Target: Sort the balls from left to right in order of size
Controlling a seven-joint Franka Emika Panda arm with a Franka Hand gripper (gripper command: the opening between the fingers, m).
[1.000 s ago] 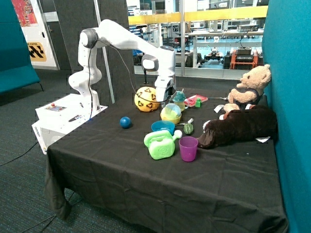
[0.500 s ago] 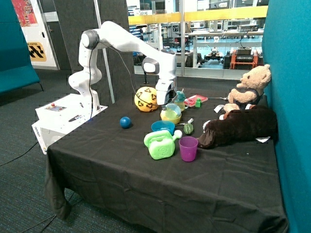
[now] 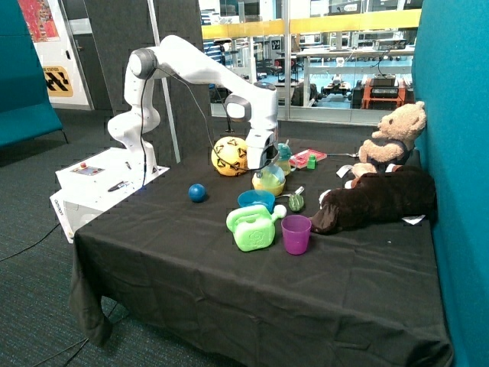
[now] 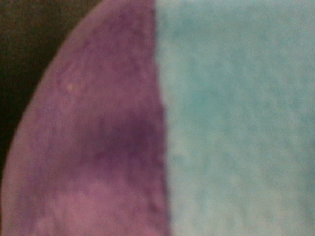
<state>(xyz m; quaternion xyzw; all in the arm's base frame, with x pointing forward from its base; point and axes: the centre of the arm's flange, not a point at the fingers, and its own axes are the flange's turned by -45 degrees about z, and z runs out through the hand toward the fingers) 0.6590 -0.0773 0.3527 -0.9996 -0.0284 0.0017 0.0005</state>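
You see the white Franka arm [image 3: 200, 73] reaching over the black-draped table [image 3: 252, 290], its gripper [image 3: 263, 165] down at the pastel yellow-and-blue ball [image 3: 269, 180]. That ball lies between the yellow soccer ball [image 3: 228, 156] and a blue bowl [image 3: 255, 199], while the small blue ball [image 3: 198, 192] sits apart. Near the bowl stand a green watering can [image 3: 252, 227] and purple cup [image 3: 296, 234]; a teddy bear [image 3: 391, 139] sits behind.

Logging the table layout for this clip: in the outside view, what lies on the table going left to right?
small blue ball → yellow patterned ball → green watering can → purple cup → dark brown plush. The claw is down at the pale multicoloured ball.
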